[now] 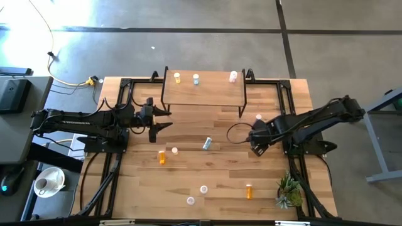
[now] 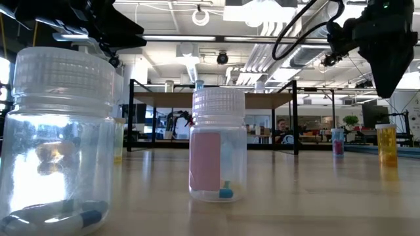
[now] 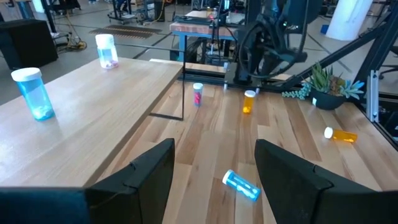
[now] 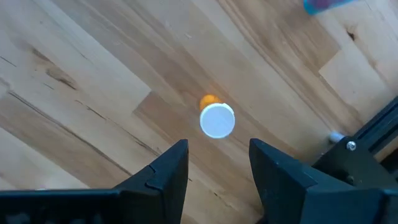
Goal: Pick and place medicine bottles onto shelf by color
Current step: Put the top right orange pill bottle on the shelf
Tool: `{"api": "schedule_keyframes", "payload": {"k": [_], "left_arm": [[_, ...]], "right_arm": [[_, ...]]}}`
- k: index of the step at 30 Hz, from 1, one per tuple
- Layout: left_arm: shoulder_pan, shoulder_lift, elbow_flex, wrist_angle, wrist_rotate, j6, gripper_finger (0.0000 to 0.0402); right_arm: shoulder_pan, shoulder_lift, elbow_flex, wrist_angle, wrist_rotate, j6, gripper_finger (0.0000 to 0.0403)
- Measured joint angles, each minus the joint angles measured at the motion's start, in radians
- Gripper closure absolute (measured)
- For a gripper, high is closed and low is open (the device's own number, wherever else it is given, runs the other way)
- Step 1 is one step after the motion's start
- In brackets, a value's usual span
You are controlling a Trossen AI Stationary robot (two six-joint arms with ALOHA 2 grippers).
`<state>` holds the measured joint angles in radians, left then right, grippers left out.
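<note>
The light-wood shelf on black legs stands at the table's far middle. Three bottles stand on it: a yellow one, a blue one and a pink one. An orange bottle with a white cap stands upright on the table at the right. My right gripper hovers open above it, pointing down, clear of it. My left gripper is open and empty, level, by the shelf's near left corner.
Loose bottles are on the table: a blue one lying, an orange one lying, a white-capped one, a clear one, a pink one and an orange one. A small plant stands near right.
</note>
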<state>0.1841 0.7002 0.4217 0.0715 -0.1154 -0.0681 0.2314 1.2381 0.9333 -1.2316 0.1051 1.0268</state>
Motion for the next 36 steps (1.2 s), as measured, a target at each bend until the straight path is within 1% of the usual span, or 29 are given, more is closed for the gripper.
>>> {"api": "schedule_keyframes", "payload": {"k": [8,15,20,24,29,32,36], "left_arm": [[0.0,0.0,0.0,0.0,0.0,-0.008,0.019],[0.0,0.0,0.0,0.0,0.0,-0.011,0.019],[0.0,0.0,0.0,0.0,0.0,-0.029,0.019],[0.0,0.0,0.0,0.0,0.0,-0.027,0.019],[0.0,0.0,0.0,0.0,0.0,-0.027,0.019],[0.0,0.0,0.0,0.0,0.0,-0.027,0.019],[0.0,0.0,0.0,0.0,0.0,-0.026,0.019]], "right_arm": [[-0.017,0.01,0.0,0.007,-0.006,-0.15,0.0242],[-0.137,0.003,0.0,-0.053,-0.032,-0.308,0.0242],[-0.202,-0.028,0.0,-0.052,-0.092,-0.375,0.0242],[-0.211,-0.037,0.0,-0.025,-0.122,-0.373,0.0242],[-0.201,-0.033,0.0,0.06,-0.143,-0.377,0.024],[-0.202,-0.033,0.0,0.073,-0.144,-0.35,0.023],[-0.201,-0.033,0.0,0.049,-0.139,-0.301,0.0206]]}}
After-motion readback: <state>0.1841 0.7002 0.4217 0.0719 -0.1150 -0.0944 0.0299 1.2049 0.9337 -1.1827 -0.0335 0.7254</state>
